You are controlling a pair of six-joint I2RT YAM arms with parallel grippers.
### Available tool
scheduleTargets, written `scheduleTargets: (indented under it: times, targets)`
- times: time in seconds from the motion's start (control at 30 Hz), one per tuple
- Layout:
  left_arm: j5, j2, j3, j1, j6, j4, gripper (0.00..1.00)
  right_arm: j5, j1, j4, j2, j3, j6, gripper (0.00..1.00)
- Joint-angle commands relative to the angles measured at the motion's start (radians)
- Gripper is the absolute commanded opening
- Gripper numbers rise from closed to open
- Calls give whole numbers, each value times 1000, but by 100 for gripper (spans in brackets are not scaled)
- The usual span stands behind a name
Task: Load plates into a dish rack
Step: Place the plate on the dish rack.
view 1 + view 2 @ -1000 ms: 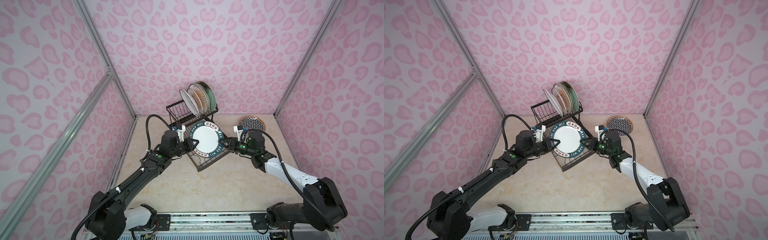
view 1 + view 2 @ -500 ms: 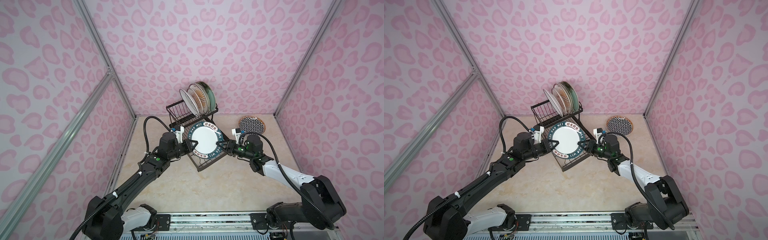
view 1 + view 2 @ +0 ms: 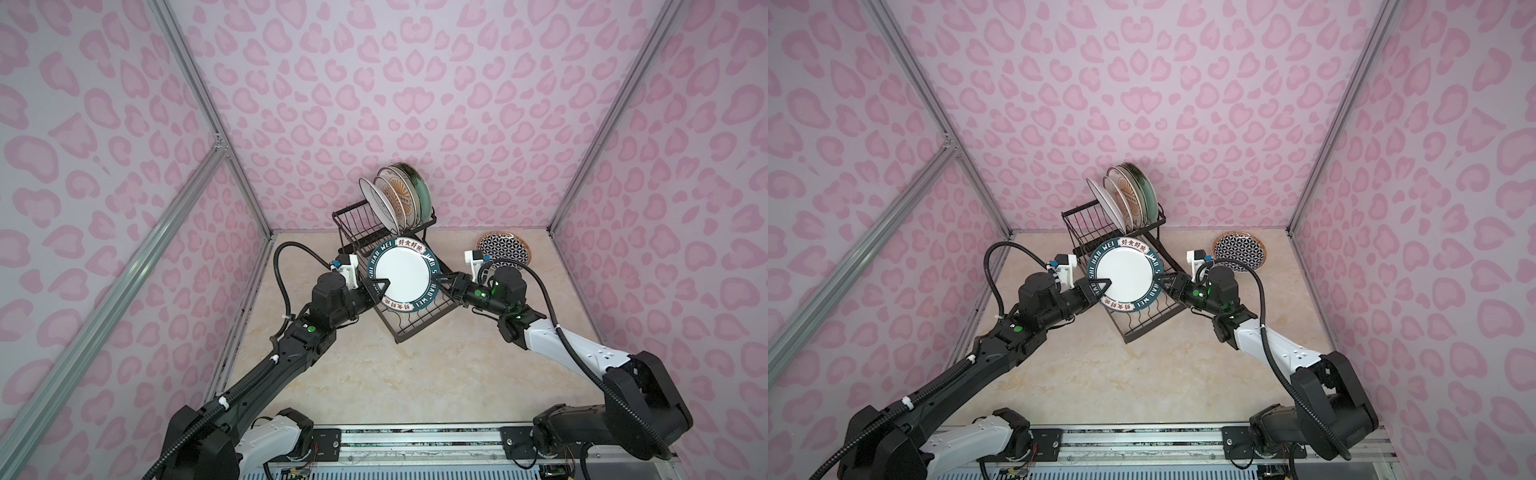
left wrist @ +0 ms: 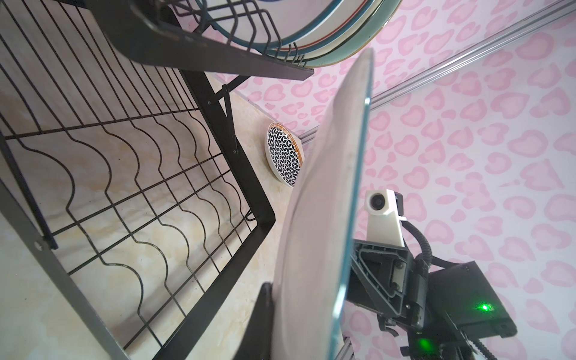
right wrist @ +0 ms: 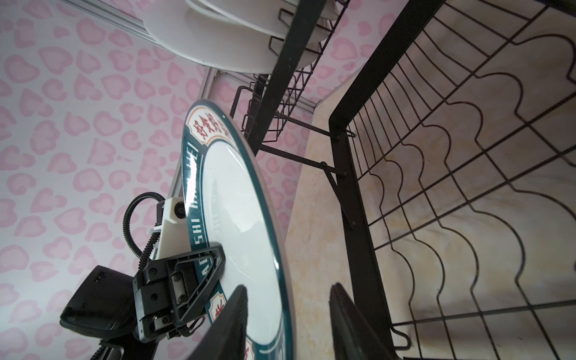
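A teal-lettered plate (image 3: pixel 401 274) hangs over the lower tray (image 3: pixel 417 322) of the dish rack (image 3: pixel 432 220), the left gripper (image 3: pixel 383 285) clamped on its left rim. The right gripper (image 3: pixel 443 285) straddles its right rim with jaws parted. More plates (image 3: pixel 395 199) stand in the upper basket (image 3: pixel 353 220)

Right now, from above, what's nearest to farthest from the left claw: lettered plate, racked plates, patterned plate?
1. The lettered plate, clamped in the left gripper.
2. The racked plates, behind, up high.
3. The patterned plate, back right on the table.
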Motion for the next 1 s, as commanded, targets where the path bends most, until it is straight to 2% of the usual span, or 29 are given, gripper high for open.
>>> scheduleTargets:
  times: [0.0, 0.27, 0.5, 0.7, 0.97]
  targets:
    - [-2, -16, -11, 1, -6, 145, 3, 4, 8, 49, 16, 15, 10, 47]
    - [-3, -38, -49, 1, -8, 211, 3, -2, 45, 96, 50, 42, 35, 45]
    - [-3, -43, -69, 1, -8, 235, 3, -1, 97, 157, 103, 77, 68, 39]
    - [-3, -61, -78, 0, -8, 223, 3, -6, 110, 205, 129, 85, 103, 24]
    - [-3, -62, -74, 1, -8, 203, 3, -5, 110, 177, 113, 86, 89, 7]
